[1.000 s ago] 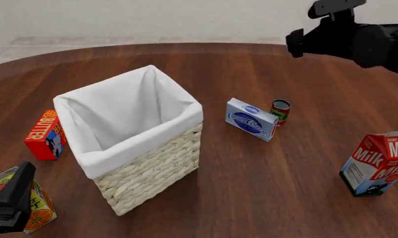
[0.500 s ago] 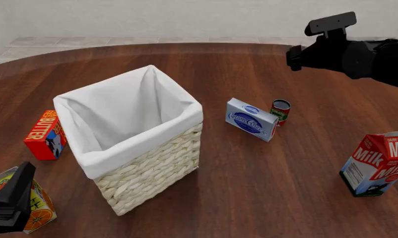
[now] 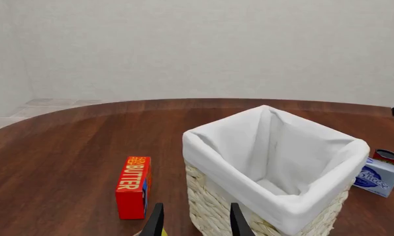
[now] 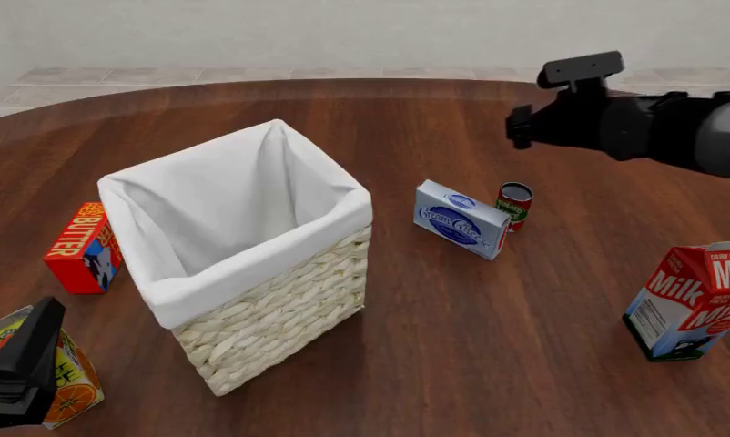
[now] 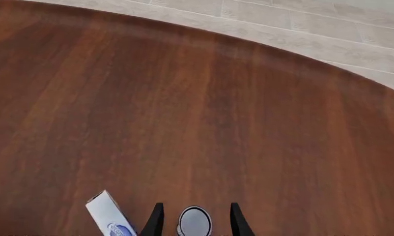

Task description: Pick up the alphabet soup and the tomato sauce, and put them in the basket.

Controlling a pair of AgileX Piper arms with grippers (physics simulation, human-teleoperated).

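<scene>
The tomato sauce [image 4: 514, 204], a small red-and-green can, stands upright on the table right of the basket [image 4: 280, 314]; it also shows in the left wrist view [image 3: 385, 156]. My right gripper [image 4: 518, 126] is open and empty, well above and behind the can. In the right wrist view the can's top [image 5: 195, 221] lies between the two fingers [image 5: 155, 220]. My left gripper [image 3: 195, 225] is open and empty at the near left, facing the basket [image 3: 216, 209]. The alphabet soup is not in view. The part of the basket's inside that shows holds only white liner.
A blue-and-white box [image 4: 461, 218] lies just left of the tomato sauce, touching or nearly so; it also shows in the right wrist view [image 5: 112, 223]. A red butter box [image 4: 80, 248] stands left of the basket. A milk carton [image 4: 693, 300] is near right. A juice carton [image 4: 67, 378] is beside my left arm.
My right arm has moved left and down, toward the space above the tomato sauce. The left arm and all objects have stayed put.
</scene>
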